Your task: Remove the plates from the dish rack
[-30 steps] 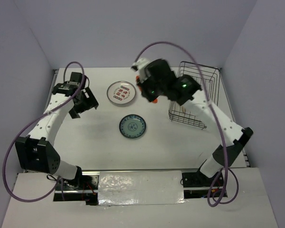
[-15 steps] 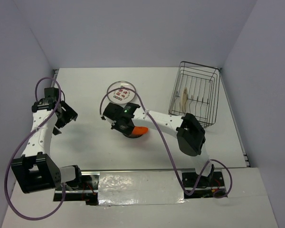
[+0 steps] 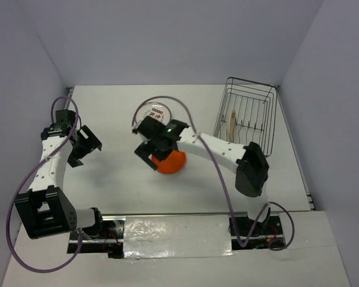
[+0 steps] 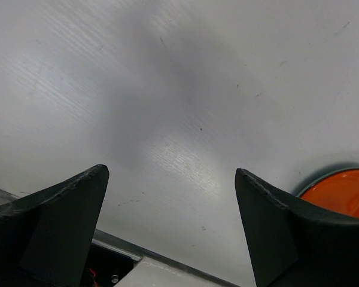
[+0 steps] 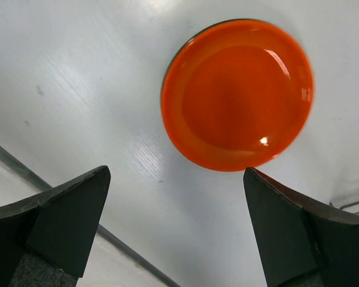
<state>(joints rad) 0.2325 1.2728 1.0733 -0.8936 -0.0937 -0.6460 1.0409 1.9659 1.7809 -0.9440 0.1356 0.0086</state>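
**Dish-rack unload: items as found**

1. Orange plate [image 3: 172,161]: lies flat, face up, at ctr-front of the worktop [image 3: 113,179]. The right wrist view shows the orange plate [image 5: 237,94] whole and glossy. A thin dark edge runs along its rim; cannot tell what that edge belongs to.
2. Right tool [image 3: 151,156]: the arm reaches across to the worktop ctr, w/ the tool over the orange plate's left side. Jaws stand wide apart w/ nothing between them. In its own view the plate lies beyond the fingertips, clear of both.
3. White plate with red marks [image 3: 152,112]: flat on the worktop, behind the orange plate. Partly hidden by the right arm and a purple cable [image 3: 167,100].
4. Dish rack [image 3: 264,119]: black wire, at the far right of the worktop.
5. Cream plate [image 3: 232,124]: stands on edge in the rack's left part, among the divider wires.
6. Left tool [image 3: 85,150]: at the left side of the worktop, well apart from every plate. Jaws apart, empty. Its wrist view shows bare worktop between the fingers [image 4: 54,209] and an edge of the orange plate at lower right.
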